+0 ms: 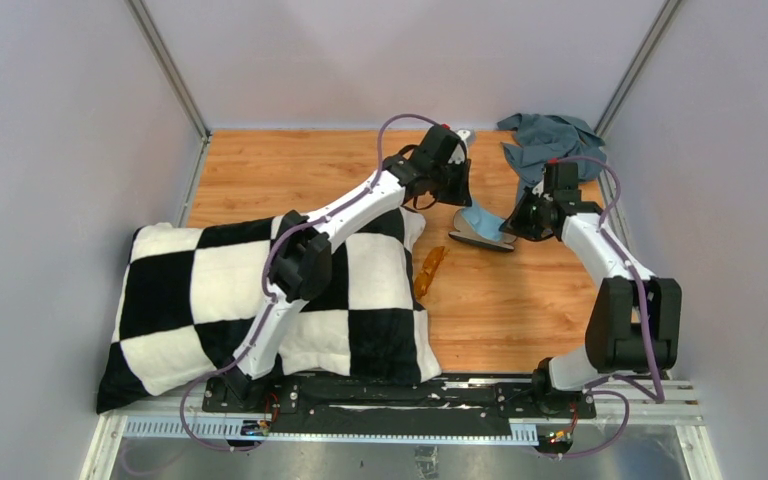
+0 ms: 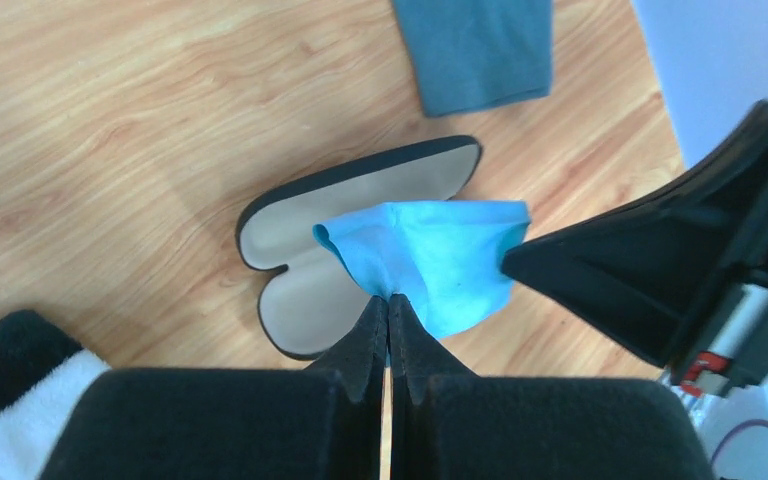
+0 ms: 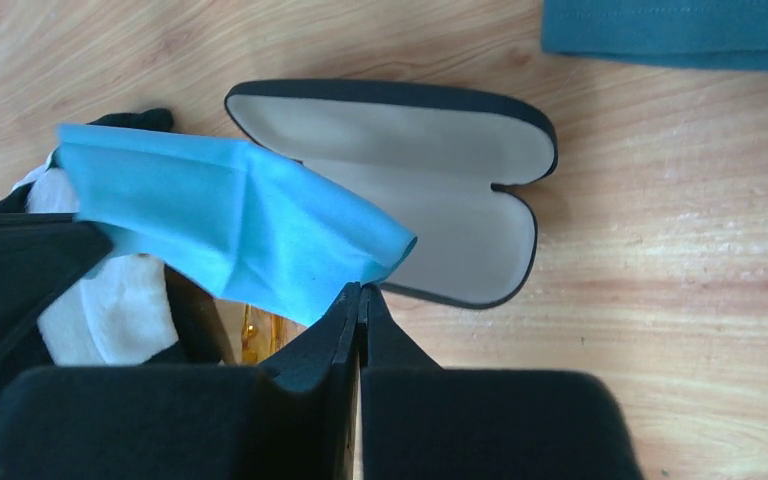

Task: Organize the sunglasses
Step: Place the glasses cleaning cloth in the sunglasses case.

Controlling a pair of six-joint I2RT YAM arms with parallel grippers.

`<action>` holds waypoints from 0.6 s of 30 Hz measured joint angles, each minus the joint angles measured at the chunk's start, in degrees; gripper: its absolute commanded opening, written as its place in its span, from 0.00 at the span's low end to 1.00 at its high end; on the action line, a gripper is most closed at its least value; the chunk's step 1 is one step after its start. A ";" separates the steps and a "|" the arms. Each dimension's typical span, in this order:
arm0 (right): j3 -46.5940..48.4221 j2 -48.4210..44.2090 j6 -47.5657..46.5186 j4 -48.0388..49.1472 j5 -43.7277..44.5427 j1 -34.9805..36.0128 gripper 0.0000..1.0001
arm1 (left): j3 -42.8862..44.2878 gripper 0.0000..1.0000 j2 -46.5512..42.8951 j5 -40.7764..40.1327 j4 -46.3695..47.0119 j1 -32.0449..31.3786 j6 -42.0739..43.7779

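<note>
The amber sunglasses (image 1: 430, 271) lie folded on the wood beside the pillow's right edge; a sliver of them (image 3: 256, 335) shows under the cloth in the right wrist view. A light-blue cloth (image 2: 432, 258) (image 3: 230, 225) (image 1: 480, 220) hangs stretched above the open black case (image 2: 305, 285) (image 3: 430, 190) (image 1: 480, 240). My left gripper (image 2: 388, 298) (image 1: 457, 185) is shut on one corner of the cloth. My right gripper (image 3: 362, 288) (image 1: 520, 222) is shut on the opposite corner. The case lies open, its beige lining up.
A black-and-white checkered pillow (image 1: 210, 300) covers the table's left half, under the left arm. A crumpled grey-blue cloth (image 1: 550, 140) (image 2: 480, 50) (image 3: 675, 25) lies at the back right corner. Grey walls enclose the wooden table (image 1: 290, 170) on three sides.
</note>
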 measured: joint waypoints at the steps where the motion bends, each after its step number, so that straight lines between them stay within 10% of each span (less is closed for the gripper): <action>1: 0.74 1.18 -0.02 0.00 0.09 0.00 0.00 | 0.92 0.00 1.44 0.55 -0.50 0.42 0.37; 18: 5.09 10.97 -1.46 0.00 1.14 0.00 0.00 | 1.25 0.00 6.84 5.68 -2.51 2.56 1.92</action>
